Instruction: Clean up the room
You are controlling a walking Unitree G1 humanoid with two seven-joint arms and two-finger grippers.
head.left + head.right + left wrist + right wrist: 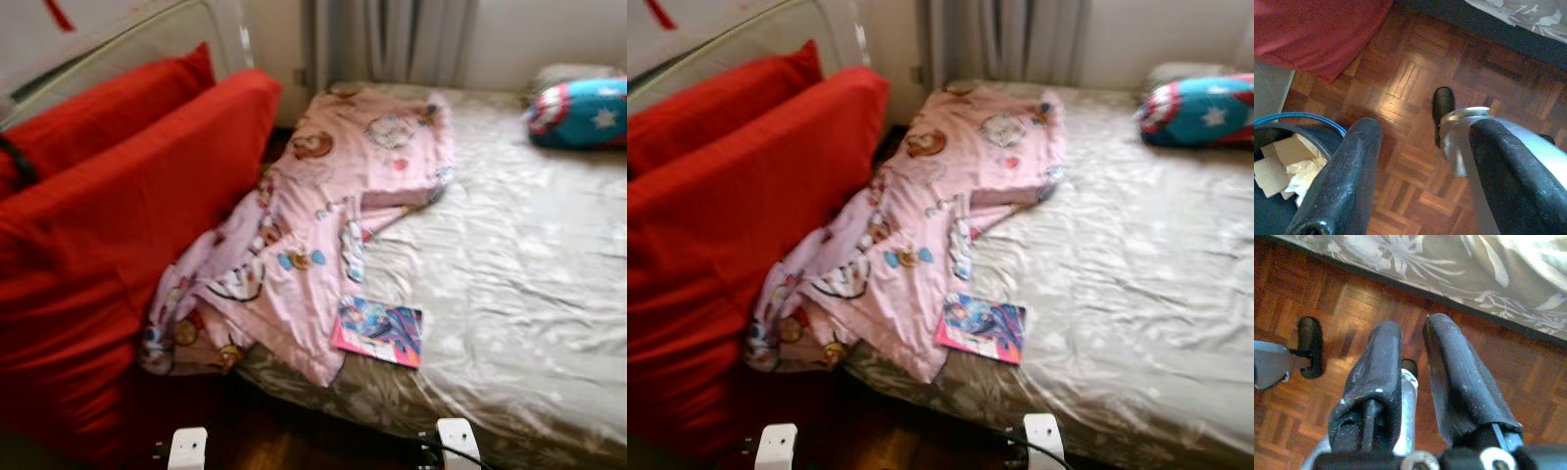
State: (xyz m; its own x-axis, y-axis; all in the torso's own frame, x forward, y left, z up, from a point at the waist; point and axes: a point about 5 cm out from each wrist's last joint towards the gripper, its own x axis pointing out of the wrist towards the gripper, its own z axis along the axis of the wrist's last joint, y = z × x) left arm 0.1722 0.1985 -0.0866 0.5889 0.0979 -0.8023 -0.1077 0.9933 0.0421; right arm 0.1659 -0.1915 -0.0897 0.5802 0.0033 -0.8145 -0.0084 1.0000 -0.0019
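Note:
A pink cartoon-print blanket (pixel 323 215) lies crumpled over the left side of the bed (pixel 529 284) and hangs off its front corner. A colourful book (pixel 378 331) rests on the sheet near the bed's front edge, partly against the blanket's hem. Both arms hang at my sides. The left gripper (pixel 1425 125) is open above the parquet floor, and the right gripper (pixel 1411 325) is shut on nothing above the floor beside the bed's edge.
A red sofa (pixel 118 225) stands close to the bed's left side, with a narrow gap between them. A blue and red star pillow (pixel 580 114) lies at the bed's far right. A blue-rimmed bin (pixel 1283 147) with cardboard and paper stands by my left gripper.

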